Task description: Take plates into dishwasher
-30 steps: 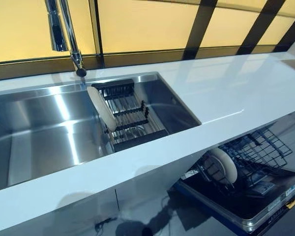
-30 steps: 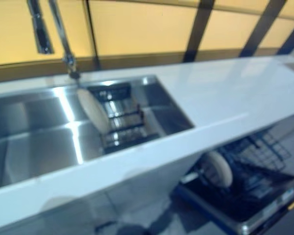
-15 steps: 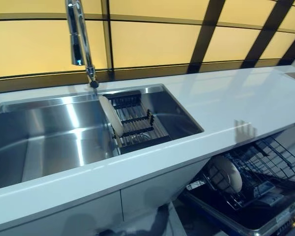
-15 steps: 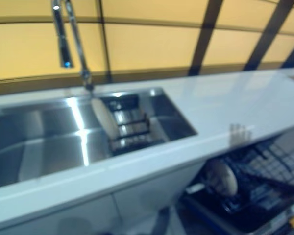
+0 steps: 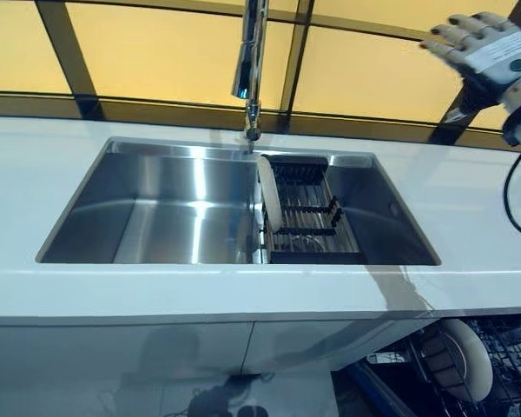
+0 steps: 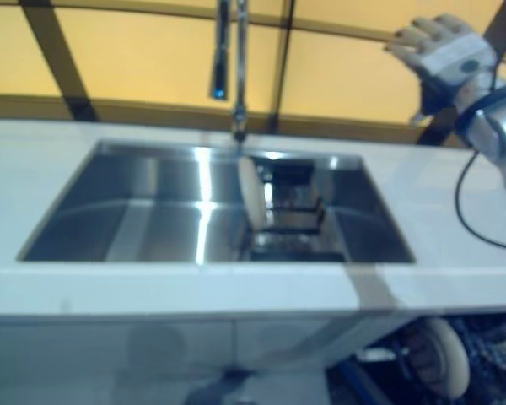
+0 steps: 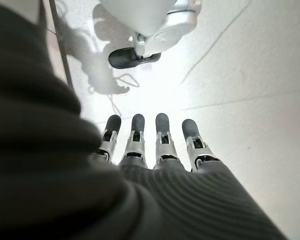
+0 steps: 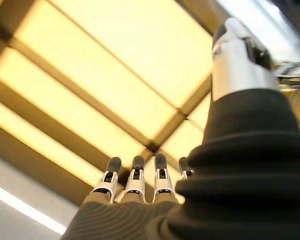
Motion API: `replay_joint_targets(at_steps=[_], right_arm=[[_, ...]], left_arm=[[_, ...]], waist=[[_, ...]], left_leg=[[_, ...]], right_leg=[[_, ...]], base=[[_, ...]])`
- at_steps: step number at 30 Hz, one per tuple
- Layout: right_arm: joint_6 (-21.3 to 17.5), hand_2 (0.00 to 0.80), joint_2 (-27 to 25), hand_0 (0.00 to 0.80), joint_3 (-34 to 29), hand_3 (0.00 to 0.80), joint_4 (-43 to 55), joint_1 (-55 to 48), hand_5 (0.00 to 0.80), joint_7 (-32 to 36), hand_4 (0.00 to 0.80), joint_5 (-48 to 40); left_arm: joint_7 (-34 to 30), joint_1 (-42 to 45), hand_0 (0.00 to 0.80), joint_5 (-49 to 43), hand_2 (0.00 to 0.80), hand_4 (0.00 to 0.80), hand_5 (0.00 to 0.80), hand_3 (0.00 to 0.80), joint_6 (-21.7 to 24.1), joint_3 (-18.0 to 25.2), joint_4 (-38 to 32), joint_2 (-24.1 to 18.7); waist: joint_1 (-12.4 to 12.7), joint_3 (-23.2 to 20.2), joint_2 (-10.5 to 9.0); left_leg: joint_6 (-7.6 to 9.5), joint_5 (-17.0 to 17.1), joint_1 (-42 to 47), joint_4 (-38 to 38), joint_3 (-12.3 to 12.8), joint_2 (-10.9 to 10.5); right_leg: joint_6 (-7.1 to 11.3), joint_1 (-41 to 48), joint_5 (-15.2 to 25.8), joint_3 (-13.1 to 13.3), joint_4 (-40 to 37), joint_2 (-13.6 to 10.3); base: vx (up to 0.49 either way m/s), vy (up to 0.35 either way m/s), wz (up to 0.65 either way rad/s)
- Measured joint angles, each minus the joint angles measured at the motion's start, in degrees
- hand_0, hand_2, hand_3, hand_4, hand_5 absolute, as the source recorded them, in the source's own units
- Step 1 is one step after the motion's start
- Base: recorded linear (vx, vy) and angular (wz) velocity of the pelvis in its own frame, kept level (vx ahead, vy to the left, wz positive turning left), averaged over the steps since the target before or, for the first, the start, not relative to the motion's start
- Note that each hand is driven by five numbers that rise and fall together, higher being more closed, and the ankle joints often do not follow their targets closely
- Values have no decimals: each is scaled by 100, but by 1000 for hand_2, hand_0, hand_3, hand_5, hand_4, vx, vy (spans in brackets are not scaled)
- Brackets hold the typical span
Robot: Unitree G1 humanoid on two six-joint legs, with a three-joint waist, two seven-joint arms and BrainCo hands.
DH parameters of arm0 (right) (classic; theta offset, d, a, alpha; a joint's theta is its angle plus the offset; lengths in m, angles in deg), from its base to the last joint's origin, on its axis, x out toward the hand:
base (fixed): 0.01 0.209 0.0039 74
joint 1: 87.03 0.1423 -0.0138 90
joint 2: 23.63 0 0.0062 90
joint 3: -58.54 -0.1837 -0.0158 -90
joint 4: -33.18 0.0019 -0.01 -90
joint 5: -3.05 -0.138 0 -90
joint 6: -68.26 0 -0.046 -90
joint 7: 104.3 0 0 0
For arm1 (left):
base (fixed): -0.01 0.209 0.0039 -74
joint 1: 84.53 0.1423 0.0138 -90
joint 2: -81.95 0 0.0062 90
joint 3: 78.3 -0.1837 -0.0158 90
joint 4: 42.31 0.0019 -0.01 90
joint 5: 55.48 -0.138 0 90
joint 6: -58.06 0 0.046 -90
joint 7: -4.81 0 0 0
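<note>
- the right hand is raised high, up and to the right of the sink, in front of the yellow window panels; its fingers are straight and relaxed, grasping nothing.
- the left hand shows only in its own wrist view, fingers straight and released, pointing down at a pale floor and holding nothing.
- against the pictures from a moment ago, the whole scene has shifted: the camera has swung, so the sink now sits squarely in the middle and the dishwasher is pushed to the lower right corner. the right hand has come into view; it was not seen before. the plates lie as they did.
- the sink holds a dark dish rack in its right part, below the faucet.
- one pale plate stands on edge at the rack's left end, leaning slightly.
- below and to the right of the sink, under the white counter, the dishwasher basket holds another plate standing upright.
- no print can be read anywhere.
</note>
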Motion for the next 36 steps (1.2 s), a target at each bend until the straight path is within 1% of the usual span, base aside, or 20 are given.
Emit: replay_joint_targets(at_steps=[1, 4, 7, 8, 9, 11, 14, 18, 23, 31, 36], right_arm=[[0, 0, 56, 0, 1, 0, 7, 0, 0, 7, 0, 50], [-13, 0, 265, 0, 351, 0, 139, 266, 0, 77, 0, 440], [-28, 0, 377, 0, 499, 0, 188, 492, 0, 104, 0, 806], [-73, 0, 397, 0, 644, 0, 248, 609, 0, 150, 0, 971], [-86, 0, 400, 0, 748, 0, 321, 673, 0, 178, 0, 1036], [-98, 0, 400, 0, 761, 0, 421, 732, 0, 200, 0, 1048], [-98, 0, 402, 0, 965, 0, 535, 1001, 0, 242, 0, 1047], [-93, 0, 450, 0, 967, 0, 536, 1192, 0, 240, 0, 1048], [-91, 0, 613, 0, 979, 0, 554, 1319, 0, 234, 0, 1047], [-82, 0, 629, 0, 979, 0, 856, 1325, 0, 311, 0, 1047], [-82, 0, 828, 0, 979, 0, 984, 1330, 0, 430, 0, 1041]], left_arm=[[-1, 7, 0, 3, 0, 0, 0, 0, 0, 0, -9, 0], [1, 34, 0, 65, 0, 0, 0, 0, -8, -3, -96, -11], [1, -6, 0, 142, 0, 0, 0, 0, -9, -5, -171, -9], [1, -54, 0, 220, 0, 0, 0, 0, -12, -5, -171, -9], [4, -61, 0, 228, 0, 0, 0, 0, -4, -6, -174, -14], [4, -123, 0, 282, 0, 0, 0, 0, 25, -5, -182, -16], [5, -158, 0, 282, 0, 0, 0, 0, 69, -4, -181, -52], [6, -173, 0, 286, 0, 0, 0, 0, 79, -3, -181, -88], [6, -220, 0, 458, 0, 0, 0, 0, 97, -4, -186, -88], [17, -273, 0, 515, 0, 0, 0, 0, 149, -1, -185, -87], [49, -290, 0, 519, 0, 0, 0, 0, 194, 2, -185, -87]], waist=[[7, 25, -7], [9, 179, -14], [27, 295, -20], [17, 379, -24], [56, 415, -26], [127, 521, -20], [150, 673, -4], [160, 862, 10], [156, 923, 44], [156, 982, 61], [156, 986, 65]], left_leg=[[2, 9, -14, 0, -15, -7], [-8, 53, -140, 1, -145, -31], [10, 114, -285, 9, -175, -35], [8, 124, -320, 8, -210, -39], [6, 128, -366, 10, -240, -40], [3, 164, -438, 9, -289, -49], [0, 176, -516, 10, -314, -52], [-1, 176, -545, 10, -330, -56], [-2, 190, -632, 10, -346, -59], [-3, 190, -640, 9, -366, -60], [-5, 192, -642, 10, -369, -62]], right_leg=[[2, -6, -1, -18, 0, -5], [24, -78, -16, -142, -1, -28], [-6, -206, 23, -186, 20, -27], [-6, -230, 23, -225, 17, -29], [-6, -264, 23, -251, 19, -29], [-7, -325, 24, -267, 21, -32], [-8, -382, 24, -277, 22, -31], [-7, -402, 23, -280, 21, -35], [-7, -481, 23, -294, 21, -37], [-8, -480, 21, -311, 21, -36], [-8, -481, 21, -312, 20, -37]], base=[[-6, 32, 12], [-32, 19, 19], [-49, 15, 12], [-43, 13, 13], [-58, 21, 16], [-37, 15, 11], [-19, 13, 8], [-20, 11, 3], [0, 0, 0], [1, 2, 0], [0, 0, 0]])
